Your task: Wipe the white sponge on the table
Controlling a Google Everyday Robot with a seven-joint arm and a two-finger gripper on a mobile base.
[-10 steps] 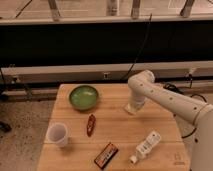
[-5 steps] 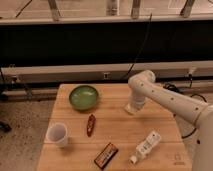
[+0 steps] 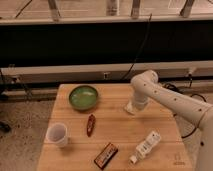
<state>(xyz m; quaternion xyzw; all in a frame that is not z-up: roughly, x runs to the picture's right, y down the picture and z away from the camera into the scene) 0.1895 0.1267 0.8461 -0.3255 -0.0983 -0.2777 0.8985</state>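
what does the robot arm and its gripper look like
The arm is white, made of thick smooth rounded tube sections with a bulbous elbow joint near the top. A row of small dark dots runs along the long section. No loose cables show on it. The gripper at its lower end is also white and sits low over the table, at the white sponge.
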